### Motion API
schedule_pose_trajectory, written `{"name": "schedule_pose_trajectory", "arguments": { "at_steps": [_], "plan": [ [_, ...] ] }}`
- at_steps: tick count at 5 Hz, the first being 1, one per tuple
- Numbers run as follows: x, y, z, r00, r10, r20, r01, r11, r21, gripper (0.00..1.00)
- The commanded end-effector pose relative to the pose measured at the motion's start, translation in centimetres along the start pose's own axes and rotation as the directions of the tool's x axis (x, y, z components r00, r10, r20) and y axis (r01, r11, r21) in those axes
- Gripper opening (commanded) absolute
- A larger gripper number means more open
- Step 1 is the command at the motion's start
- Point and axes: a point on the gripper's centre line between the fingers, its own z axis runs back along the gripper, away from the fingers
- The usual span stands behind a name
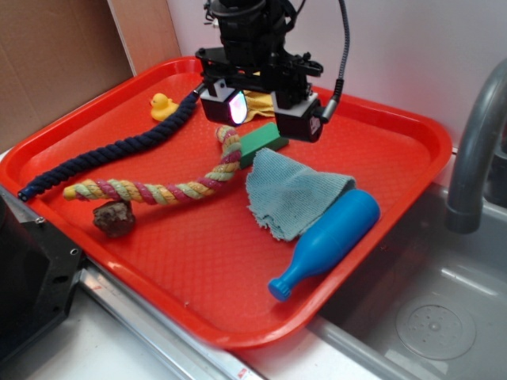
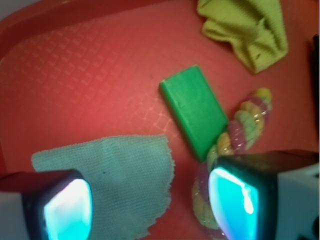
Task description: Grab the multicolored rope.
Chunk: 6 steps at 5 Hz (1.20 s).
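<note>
While the tool hangs above the back half of the red tray, its two fingers stand spread apart with nothing between them, each showing a glowing pale pad. In the wrist view one pad sits over the teal cloth and the other over the end of the rope, though whether either touches what lies below cannot be told.

One multicolored rope lies on the tray: it runs from its left end near the tray's front-left rim rightward, then bends up toward the tool, its upper end just beside the one green block. In the wrist view the block's corner appears to touch the rope.

One dark navy rope lies behind it, stretching from the left rim up toward the tool's base. One yellow rubber duck stands near the tray's back-left corner, close to that navy rope. One brown rock-like lump sits just in front of the multicolored rope's left part.

Two cloths are present: one teal cloth right of the green block, its edge resting on the one blue bottle-shaped object that lies on its side, and one yellow cloth crumpled behind the tool.

To the right of the tray are a grey faucet and a sink.
</note>
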Motion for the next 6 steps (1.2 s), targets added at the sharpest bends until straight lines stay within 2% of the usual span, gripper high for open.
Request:
{"name": "schedule_pose_trajectory", "arguments": {
  "at_steps": [1,2,4,6],
  "plan": [
    [4.2,4.3,-0.2,0.994,0.105,-0.003,-0.105,0.994,-0.031,1.00],
    [5.9,4.5,-0.4,0.995,0.101,-0.009,-0.102,0.994,-0.031,1.00],
    [8.1,2.9,-0.2,0.999,0.039,-0.014,-0.040,0.999,-0.037,1.00],
    [8.1,2.9,-0.2,0.999,0.039,-0.014,-0.040,0.999,-0.037,1.00]
  ]
}}
